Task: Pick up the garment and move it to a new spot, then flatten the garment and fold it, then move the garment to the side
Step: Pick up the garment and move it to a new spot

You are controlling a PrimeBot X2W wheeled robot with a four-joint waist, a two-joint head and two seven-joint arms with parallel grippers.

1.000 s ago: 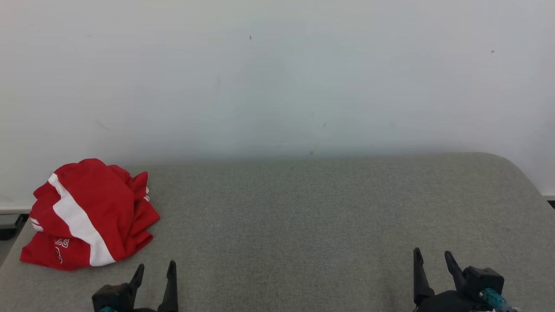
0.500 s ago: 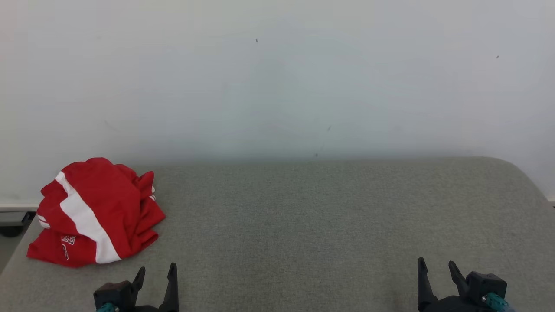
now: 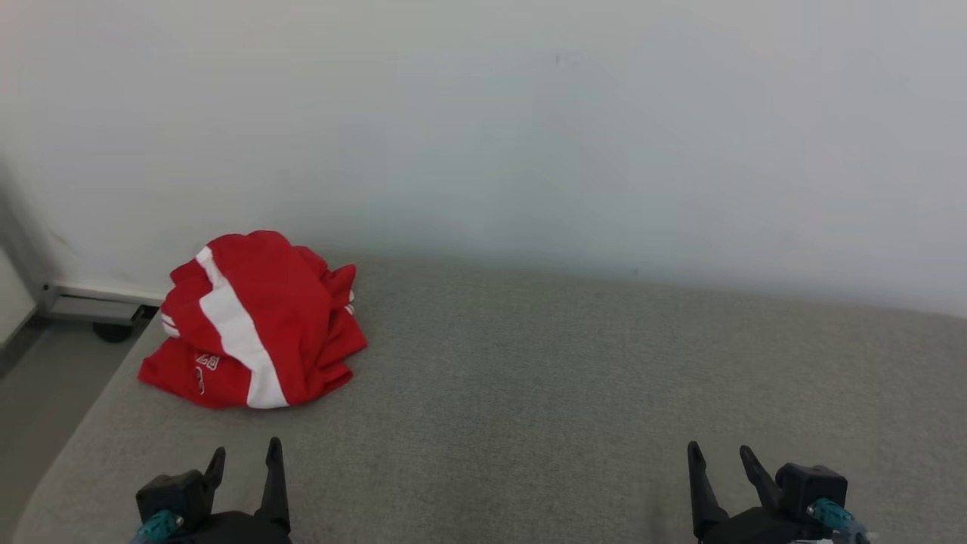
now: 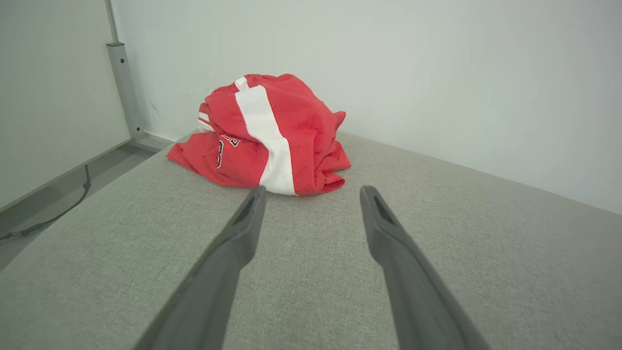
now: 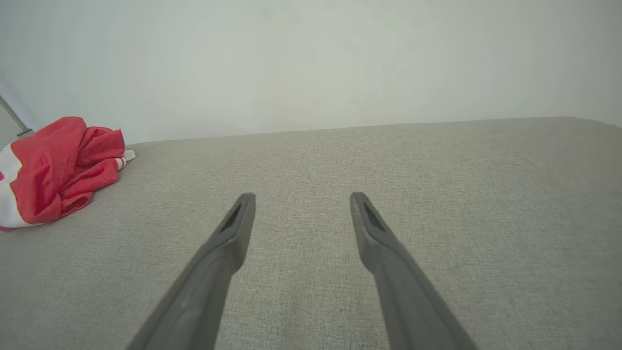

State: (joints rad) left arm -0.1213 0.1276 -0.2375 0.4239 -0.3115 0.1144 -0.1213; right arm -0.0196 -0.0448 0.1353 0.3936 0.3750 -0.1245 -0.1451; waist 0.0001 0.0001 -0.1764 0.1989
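Note:
The garment (image 3: 253, 321) is a red sports shirt with a broad white stripe, crumpled in a heap at the far left of the grey fabric surface (image 3: 544, 378), close to the wall. My left gripper (image 3: 245, 462) hovers open near the front edge, a short way in front of the heap. The left wrist view shows the garment (image 4: 272, 133) just beyond my left gripper (image 4: 311, 194), whose fingers are spread and empty. My right gripper (image 3: 718, 459) stands open at the lower right, far from the heap. The right wrist view has the garment (image 5: 58, 167) at its left edge and my right gripper (image 5: 300, 200) over bare fabric.
A pale wall (image 3: 529, 136) rises right behind the surface. At the far left a grey metal frame with a castor (image 3: 113, 331) stands on the floor (image 3: 38, 393), beside the surface's left edge. A white panel and a cable (image 4: 58, 214) show in the left wrist view.
The head camera has swung left, so the whole picture shifted right and the floor at the left came into view. The garment lies as before. Both grippers stay open.

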